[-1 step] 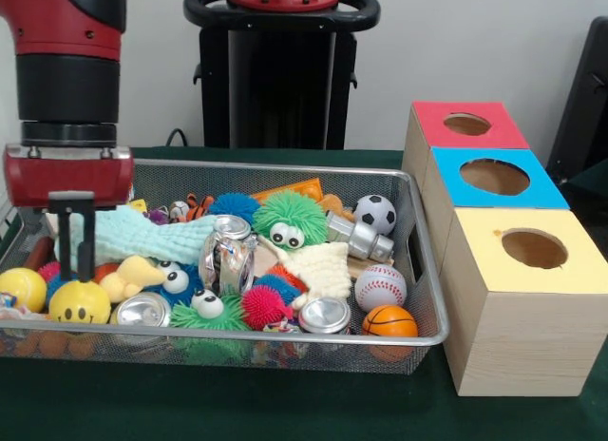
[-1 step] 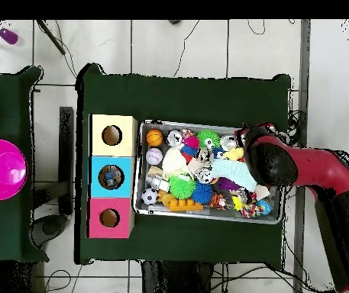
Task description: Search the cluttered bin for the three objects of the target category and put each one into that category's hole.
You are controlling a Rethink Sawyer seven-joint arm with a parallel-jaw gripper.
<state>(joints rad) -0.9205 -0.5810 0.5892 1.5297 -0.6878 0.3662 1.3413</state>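
The hand (image 1: 72,234) is hanging over the 9 o'clock end of the wire bin (image 1: 423,270) in the front view, its dark fingers (image 1: 85,237) pointing down and standing close together, narrow, in front of a pale blue cloth (image 1: 142,234); whether they are pinching the cloth cannot be told. The red and black arm (image 1: 68,70) is descending from 11 o'clock in that view; in the overhead view the arm (image 2: 315,172) is entering from 4 o'clock and covering the bin's 3 o'clock end.

The bin is sitting on the green table (image 1: 285,408) and is holding mixed clutter. Toward its 3 o'clock end in the front view are lying a soccer ball (image 1: 375,213), a baseball (image 1: 381,287) and a small basketball (image 1: 389,321), the last at the front rim. A green fuzzy toy with eyes (image 1: 282,220) is resting near the middle, a yellow smiley ball (image 1: 80,301) is lying just below the hand, and two metal cans (image 1: 142,311) (image 1: 325,316) are lying along the front edge.

Three wooden boxes are standing in a row just beside the bin at 3 o'clock, each with a round hole on top: a red box (image 1: 465,127) farthest back, a blue box (image 1: 494,180) in the middle and a yellow box (image 1: 532,256) nearest.
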